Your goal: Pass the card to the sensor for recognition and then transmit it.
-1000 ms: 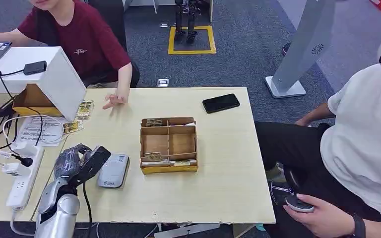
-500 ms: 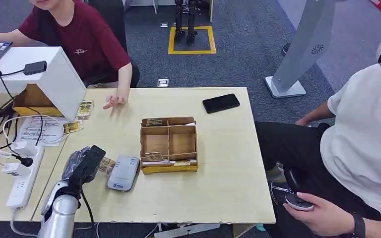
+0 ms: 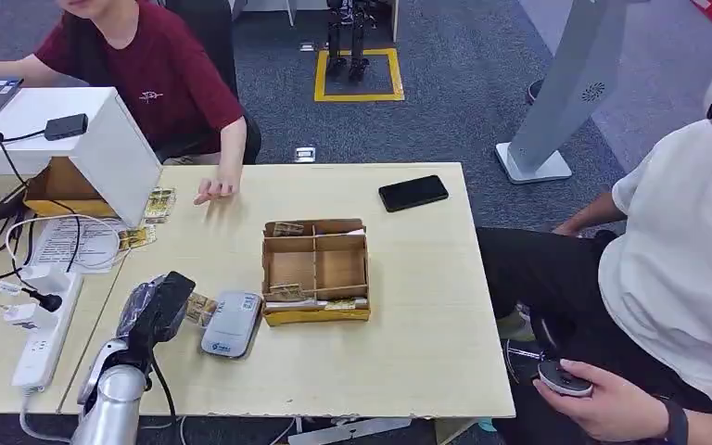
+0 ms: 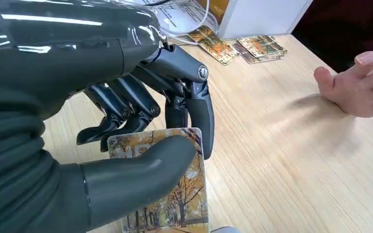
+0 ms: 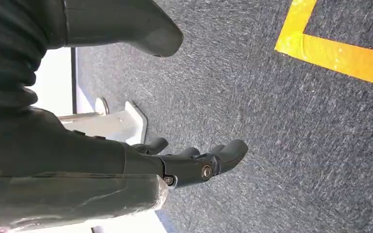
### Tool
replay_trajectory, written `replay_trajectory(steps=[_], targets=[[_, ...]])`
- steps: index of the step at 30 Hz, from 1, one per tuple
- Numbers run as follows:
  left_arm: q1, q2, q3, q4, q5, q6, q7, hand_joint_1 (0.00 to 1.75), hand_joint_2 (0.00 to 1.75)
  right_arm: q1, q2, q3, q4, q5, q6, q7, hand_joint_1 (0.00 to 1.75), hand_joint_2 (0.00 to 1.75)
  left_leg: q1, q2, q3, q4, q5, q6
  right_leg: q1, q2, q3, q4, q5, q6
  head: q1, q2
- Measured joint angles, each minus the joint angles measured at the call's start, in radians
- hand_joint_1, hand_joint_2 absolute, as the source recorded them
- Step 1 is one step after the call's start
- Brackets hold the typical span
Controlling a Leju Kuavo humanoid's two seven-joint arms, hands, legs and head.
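Autumn-tree print card — pinched by left hand.

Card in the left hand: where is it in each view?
Head view: card pokes out between the left hand and the grey sensor, near the table's front left.
Left wrist view: card large in the foreground, pinched under the thumb.
Right wrist view: not in it.
Shared landmark: loose cards beside the white box.
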Motion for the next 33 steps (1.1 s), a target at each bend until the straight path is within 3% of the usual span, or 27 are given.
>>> replay_trajectory(steps=[10, 20, 33], targets=[[0.002, 0.000, 0.000, -0.005, 0.009, 0.007, 0.000, 1.75, 1.75, 0.000, 0.000, 0.003, 0.000, 0.000, 0.002, 0.001, 0.00, 1.75, 0.000, 0.000, 0.000, 0.000, 0.000, 0.000, 0.000, 0.000, 0.000, 0.000, 0.000, 0.000, 0.000, 0.000], [-0.001, -0.008, 0.000, -0.059, 0.133, -0.009, -0.004, 1.75, 1.75, 0.001, 0.002, 0.021, 0.000, 0.000, 0.009, 0.013, 0.00, 1.75, 0.000, 0.000, 0.000, 0.000, 0.000, 0.000, 0.000, 0.000, 0.000, 0.000, 0.000, 0.000, 0.000, 0.000], [0.000, -0.009, 0.000, -0.080, 0.147, -0.018, -0.006, 1.75, 1.75, 0.001, 0.004, 0.035, 0.002, 0.000, 0.011, 0.013, 0.00, 1.75, 0.000, 0.000, 0.000, 0.000, 0.000, 0.000, 0.000, 0.000, -0.001, 0.000, 0.000, 0.000, 0.000, 0.000]])
